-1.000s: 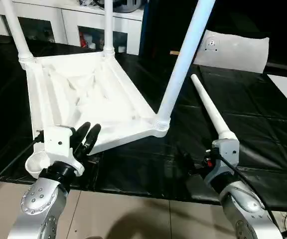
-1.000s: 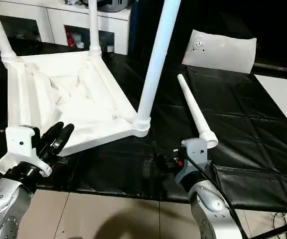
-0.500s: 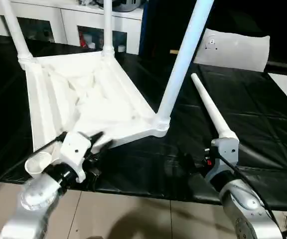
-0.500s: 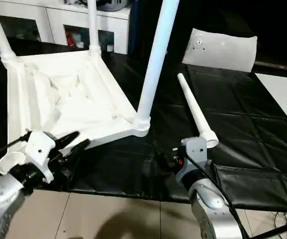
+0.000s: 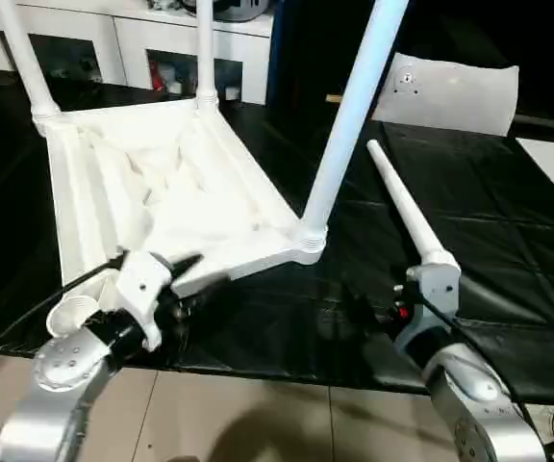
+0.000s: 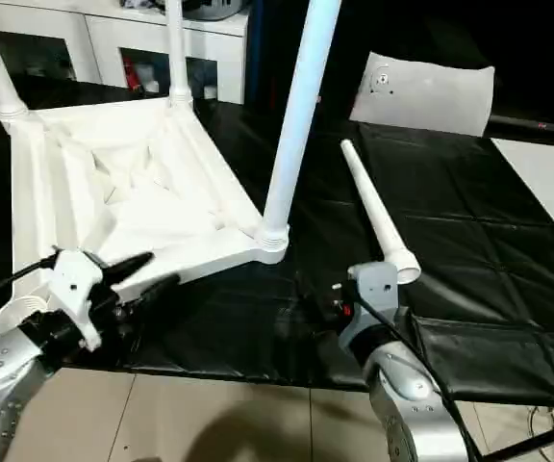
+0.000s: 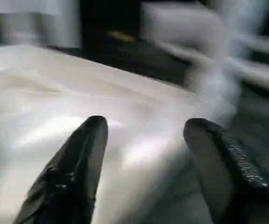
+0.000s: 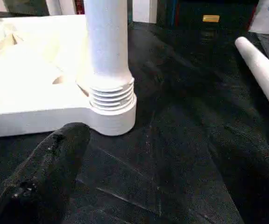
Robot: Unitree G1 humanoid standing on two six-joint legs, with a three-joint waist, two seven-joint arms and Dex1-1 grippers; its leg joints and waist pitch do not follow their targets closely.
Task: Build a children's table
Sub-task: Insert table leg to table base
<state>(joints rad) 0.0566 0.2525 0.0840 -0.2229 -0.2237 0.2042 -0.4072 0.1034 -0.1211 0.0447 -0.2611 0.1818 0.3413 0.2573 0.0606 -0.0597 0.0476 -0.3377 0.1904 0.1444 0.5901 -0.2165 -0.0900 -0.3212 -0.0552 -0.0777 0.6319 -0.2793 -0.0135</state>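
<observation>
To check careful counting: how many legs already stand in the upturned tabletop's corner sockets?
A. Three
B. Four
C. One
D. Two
A. Three legs rise from sockets of the tabletop, while the fourth leg lies loose on the black mat beside it.

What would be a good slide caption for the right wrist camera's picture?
Right gripper, fingers spread open, faces a table leg screwed into the upturned tabletop's corner socket, a loose leg lying alongside.

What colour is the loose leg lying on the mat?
White, like the rest of the table; the loose leg shows best in the right eye view.
</observation>
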